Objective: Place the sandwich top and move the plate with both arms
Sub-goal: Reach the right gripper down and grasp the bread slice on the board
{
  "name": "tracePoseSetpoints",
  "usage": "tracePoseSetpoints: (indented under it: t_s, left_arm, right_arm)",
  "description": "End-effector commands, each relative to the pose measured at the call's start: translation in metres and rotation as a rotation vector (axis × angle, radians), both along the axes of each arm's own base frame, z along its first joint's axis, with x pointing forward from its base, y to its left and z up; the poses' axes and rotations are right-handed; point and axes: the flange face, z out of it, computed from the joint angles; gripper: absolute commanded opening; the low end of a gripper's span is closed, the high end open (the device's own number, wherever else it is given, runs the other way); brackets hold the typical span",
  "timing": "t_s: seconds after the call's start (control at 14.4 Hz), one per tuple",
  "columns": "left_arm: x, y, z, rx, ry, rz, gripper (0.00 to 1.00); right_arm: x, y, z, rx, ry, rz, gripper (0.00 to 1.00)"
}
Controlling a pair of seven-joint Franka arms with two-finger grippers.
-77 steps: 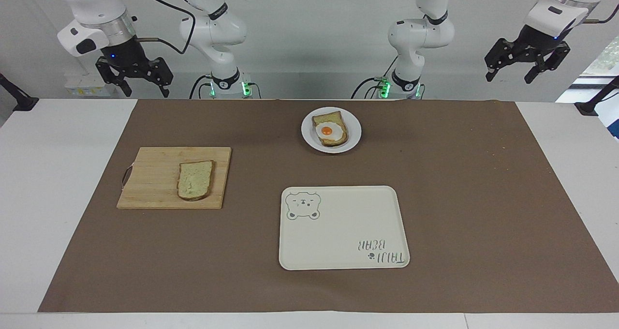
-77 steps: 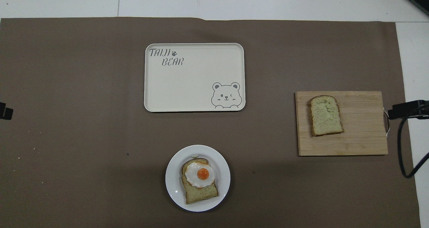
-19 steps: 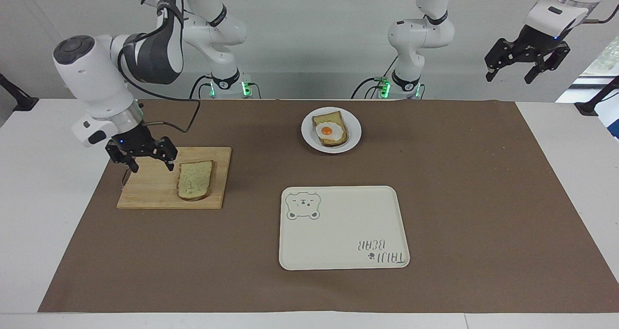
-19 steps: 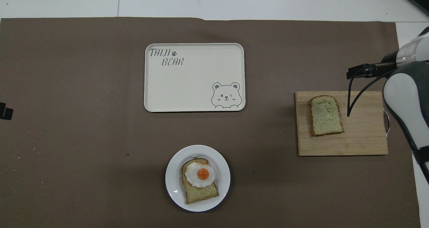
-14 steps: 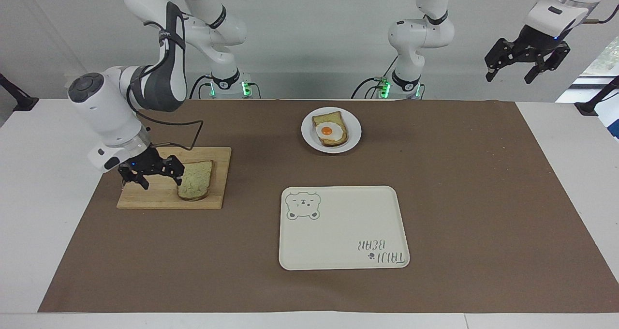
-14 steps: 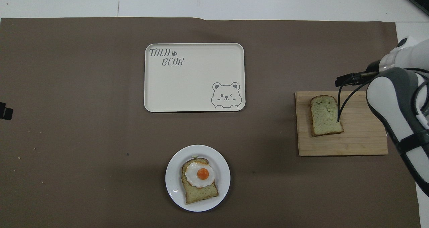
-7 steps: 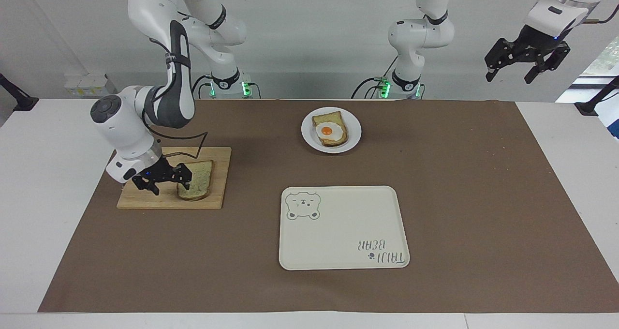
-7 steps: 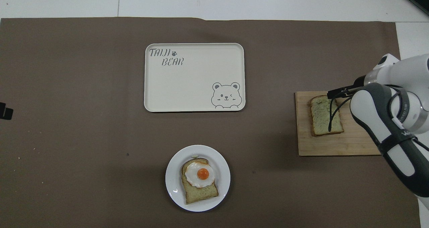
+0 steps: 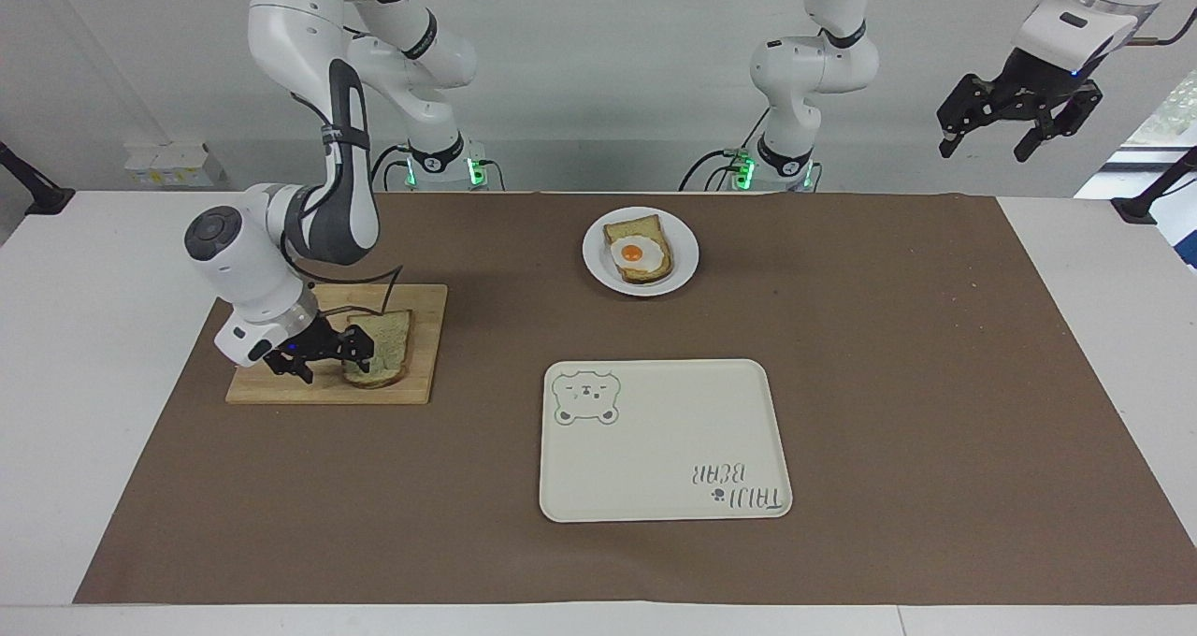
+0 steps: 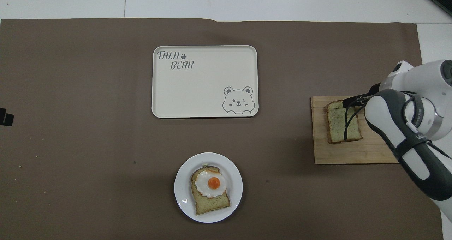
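Reaching for sandwich top (image 9: pixel 383 355) on cutting board (image 9: pixel 290 388): right claw (image 9: pixel 323 351) wide, should straddle crust edge before closing. Left claw (image 9: pixel 1015 122) waits raised, wide.

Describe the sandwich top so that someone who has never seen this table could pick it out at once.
Start at the wooden cutting board on the brown mat, toward the right arm's end of the table. The sandwich top lies flat on it, with the right tool low at its edge. Unlike the egg toast on the white plate, it is bare.
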Motion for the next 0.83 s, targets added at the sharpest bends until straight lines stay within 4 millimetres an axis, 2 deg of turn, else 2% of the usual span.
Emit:
tracePoseSetpoints:
  t_s: [0.0, 0.07, 0.14, 0.21, 0.35, 0.76]
  left_arm:
    - [-0.0063, 0.0024, 0.0037, -0.009, 0.005, 0.012, 1.00]
    - [-0.0063, 0.0024, 0.0037, -0.009, 0.005, 0.012, 1.00]
    - [-0.0063, 0.0026, 0.0037, -0.007, 0.005, 0.013, 1.00]
    - [-0.0063, 0.0024, 0.0037, -0.009, 0.005, 0.012, 1.00]
    - [-0.0063, 0.0024, 0.0037, -0.009, 0.005, 0.012, 1.00]
    - [-0.0063, 0.0024, 0.0037, -0.009, 0.005, 0.012, 1.00]
  right_arm:
    - [-0.0023, -0.0036, -0.0116, 0.017, -0.018, 0.009, 1.00]
    - [-0.0021, -0.0034, -0.0153, 0.032, -0.020, -0.006, 0.94]
    - [-0.0019, -0.0015, -0.0174, 0.040, -0.021, -0.012, 0.83]
    - [-0.0019, -0.0014, -0.0184, 0.041, -0.020, -0.015, 0.65]
    - [-0.0025, -0.0011, -0.0180, 0.042, -0.015, -0.014, 0.00]
    - [-0.0021, -0.0001, -0.0191, 0.043, -0.008, -0.020, 0.00]
